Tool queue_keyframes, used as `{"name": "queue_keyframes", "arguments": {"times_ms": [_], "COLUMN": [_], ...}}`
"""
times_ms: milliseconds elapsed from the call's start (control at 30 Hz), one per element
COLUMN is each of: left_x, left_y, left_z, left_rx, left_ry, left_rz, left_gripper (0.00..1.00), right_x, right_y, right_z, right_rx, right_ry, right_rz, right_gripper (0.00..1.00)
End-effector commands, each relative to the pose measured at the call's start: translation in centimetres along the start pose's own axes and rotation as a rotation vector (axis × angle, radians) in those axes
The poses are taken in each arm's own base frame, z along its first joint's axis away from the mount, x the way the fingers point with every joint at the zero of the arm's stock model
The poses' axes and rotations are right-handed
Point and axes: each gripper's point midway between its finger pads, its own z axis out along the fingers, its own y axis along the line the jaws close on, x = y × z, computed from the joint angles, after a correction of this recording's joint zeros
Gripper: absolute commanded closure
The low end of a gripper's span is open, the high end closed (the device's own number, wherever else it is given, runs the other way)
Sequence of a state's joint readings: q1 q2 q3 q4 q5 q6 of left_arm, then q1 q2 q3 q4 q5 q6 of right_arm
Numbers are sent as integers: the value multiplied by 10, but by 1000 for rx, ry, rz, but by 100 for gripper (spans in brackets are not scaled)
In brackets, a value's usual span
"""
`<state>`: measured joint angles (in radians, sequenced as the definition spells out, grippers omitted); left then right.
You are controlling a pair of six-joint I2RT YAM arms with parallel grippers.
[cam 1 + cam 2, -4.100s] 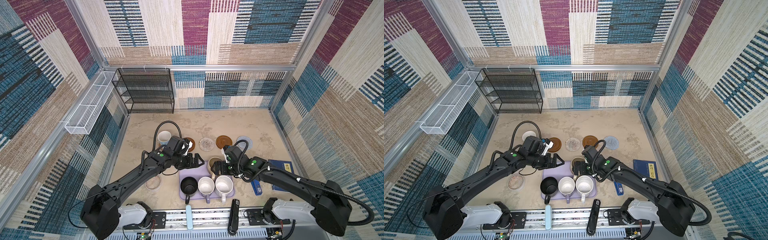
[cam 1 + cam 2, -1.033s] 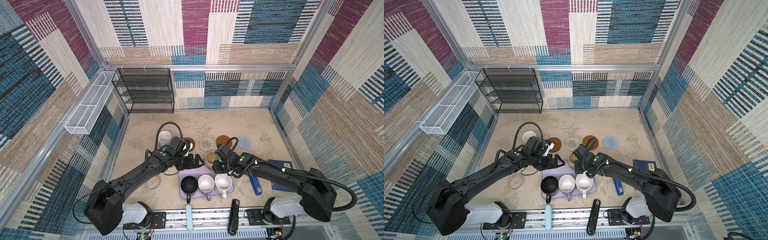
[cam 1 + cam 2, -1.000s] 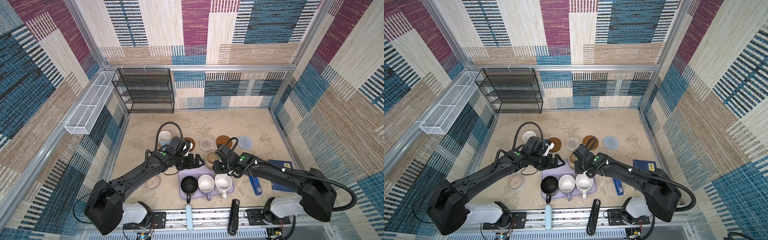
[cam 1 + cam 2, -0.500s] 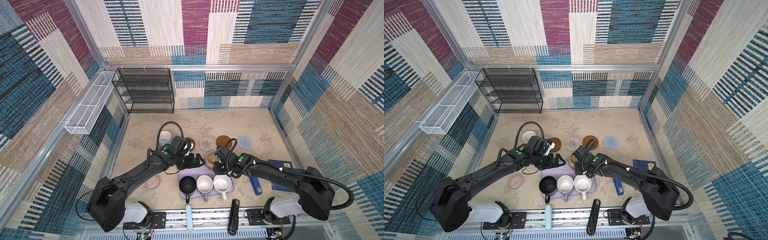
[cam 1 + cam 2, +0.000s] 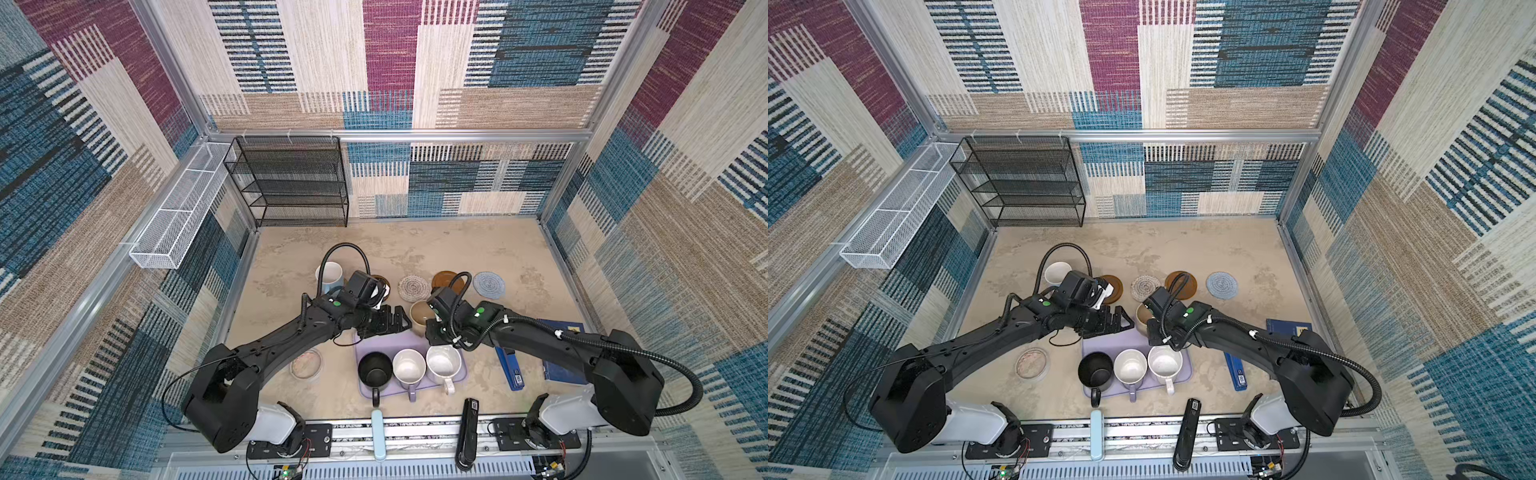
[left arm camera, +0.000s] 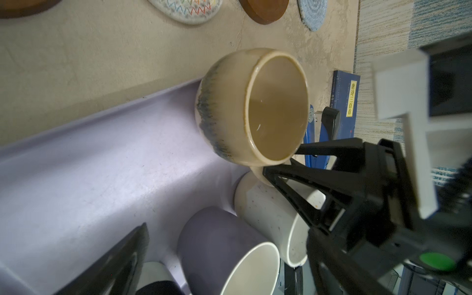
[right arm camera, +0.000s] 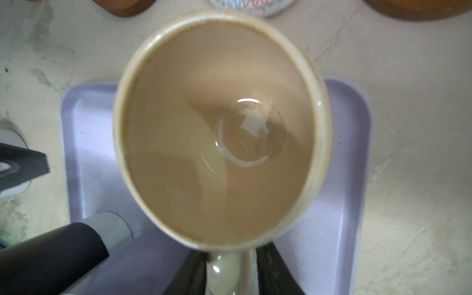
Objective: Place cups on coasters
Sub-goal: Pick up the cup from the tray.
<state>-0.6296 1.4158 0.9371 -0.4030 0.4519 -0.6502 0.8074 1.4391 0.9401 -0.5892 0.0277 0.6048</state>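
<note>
**Fingers closing on the beige mug's handle**

My right fingers are closing around the handle of the beige mug. It stands mouth-up at the far edge of the lavender tray, handle pointing near. My left fingers hang spread wide just left of it.

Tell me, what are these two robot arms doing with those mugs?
The right hand is closing around the beige-tan ceramic mug's handle at the lavender rectangular tray's far edge. The left hand hangs open and empty beside it. A black mug, a lavender mug and a speckled white mug stand on the tray; four round coasters behind lie bare.
</note>
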Motion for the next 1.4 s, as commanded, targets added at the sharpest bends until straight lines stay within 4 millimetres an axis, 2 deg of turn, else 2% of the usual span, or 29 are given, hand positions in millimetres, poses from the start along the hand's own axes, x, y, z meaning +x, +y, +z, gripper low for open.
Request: {"name": "queue_keyframes", "arguments": {"times_ms": [0, 100, 400, 600, 733, 967, 1100, 1367], "left_x": [-5, -6, -8, -10, -11, -12, -11, -13], "left_y": [-5, -5, -5, -6, -6, -4, -1, 6], "left_z": [-3, -3, 2, 3, 4, 8, 14, 24], "left_rx": [16, 16, 20, 23, 21, 17, 11, -6], "left_ry": [-22, -28, -25, -25, -25, -20, -11, 2], "left_rz": [25, 27, 24, 24, 23, 22, 18, 16], "left_gripper": [1, 1, 2, 2, 2, 2, 2, 2], "right_x": [-22, -22, -15, -14, -15, -21, -18, -23], "right_y": [10, 11, 3, 0, -3, -3, -6, -6], "right_z": [-9, -11, 4, 7, 9, 12, 17, 10], "right_rx": [-29, -37, 10, 37, 56, 75, 83, 78], "right_ry": [-87, -87, -51, -40, -40, -45, -27, -61], "right_rz": [-17, -23, -43, -46, -45, -61, -72, -99], "right_gripper": [70, 70, 72, 61, 60, 64, 71, 78]}}
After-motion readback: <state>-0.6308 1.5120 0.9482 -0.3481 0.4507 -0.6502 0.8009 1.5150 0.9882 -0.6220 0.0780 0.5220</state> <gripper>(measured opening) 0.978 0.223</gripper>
